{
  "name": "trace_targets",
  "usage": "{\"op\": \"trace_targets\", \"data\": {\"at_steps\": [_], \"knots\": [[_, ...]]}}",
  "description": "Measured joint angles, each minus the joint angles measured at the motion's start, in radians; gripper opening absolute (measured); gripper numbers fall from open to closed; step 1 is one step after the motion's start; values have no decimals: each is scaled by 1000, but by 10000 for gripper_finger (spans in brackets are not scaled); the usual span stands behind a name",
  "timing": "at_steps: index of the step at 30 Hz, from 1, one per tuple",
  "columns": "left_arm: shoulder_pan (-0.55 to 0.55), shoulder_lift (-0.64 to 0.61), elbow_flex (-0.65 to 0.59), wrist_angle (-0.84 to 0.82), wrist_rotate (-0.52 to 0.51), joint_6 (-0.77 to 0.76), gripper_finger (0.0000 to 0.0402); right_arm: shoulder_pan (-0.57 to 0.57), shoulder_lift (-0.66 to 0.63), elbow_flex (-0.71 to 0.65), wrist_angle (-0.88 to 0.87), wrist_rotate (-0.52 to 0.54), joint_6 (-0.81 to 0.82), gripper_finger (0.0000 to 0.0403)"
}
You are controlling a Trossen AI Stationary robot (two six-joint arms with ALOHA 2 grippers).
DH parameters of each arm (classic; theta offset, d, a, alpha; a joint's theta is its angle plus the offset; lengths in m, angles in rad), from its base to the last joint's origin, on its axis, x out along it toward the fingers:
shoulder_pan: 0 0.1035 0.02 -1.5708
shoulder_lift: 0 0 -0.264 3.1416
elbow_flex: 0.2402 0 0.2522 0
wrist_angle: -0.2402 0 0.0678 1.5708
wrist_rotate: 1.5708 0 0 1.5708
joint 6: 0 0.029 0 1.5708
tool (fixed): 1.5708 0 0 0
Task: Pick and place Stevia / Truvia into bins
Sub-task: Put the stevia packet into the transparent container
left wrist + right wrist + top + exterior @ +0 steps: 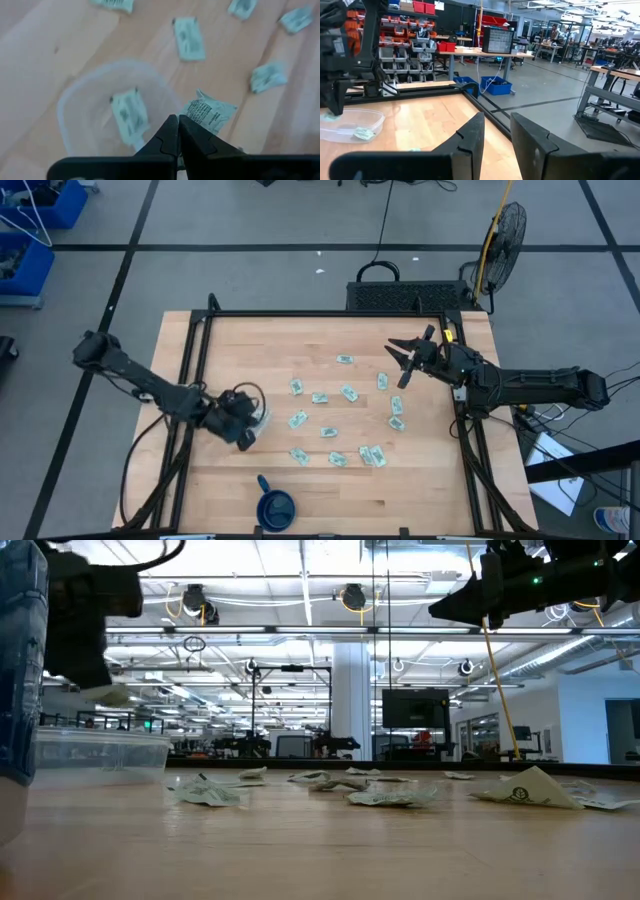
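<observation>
The left hand hangs right over the small clear plastic tub, fingers pinched tight on one pale green-and-white paper sachet at the tub's rim, with another sachet lying inside. The rest lie scattered over the wooden counter beside the tub. Well away from the tub, the right hand waits, fingers parted and empty.

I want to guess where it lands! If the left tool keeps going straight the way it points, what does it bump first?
Probably the sachet pinched in the shut left tool goes first, dropping into the clear tub underneath, near its rim; depth is hard to judge.
</observation>
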Motion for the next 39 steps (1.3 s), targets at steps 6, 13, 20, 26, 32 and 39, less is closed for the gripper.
{"op": "trace_targets", "data": {"at_steps": [6,13,20,26,32,39], "knots": [[-55,84,0,-65,1,-156,11,0,0,0,0,0,4,86],[-69,200,0,-92,104,-215,22,0,0,0,-8,0,8,86],[-68,228,0,-96,105,-206,11,0,0,0,-8,0,7,86],[-67,228,0,-98,93,-209,69,0,0,0,-16,0,8,86],[-66,228,0,-101,78,-202,113,0,0,0,-61,0,8,86],[-38,195,0,-101,78,-142,119,0,66,26,-134,-5,57,86]]}}
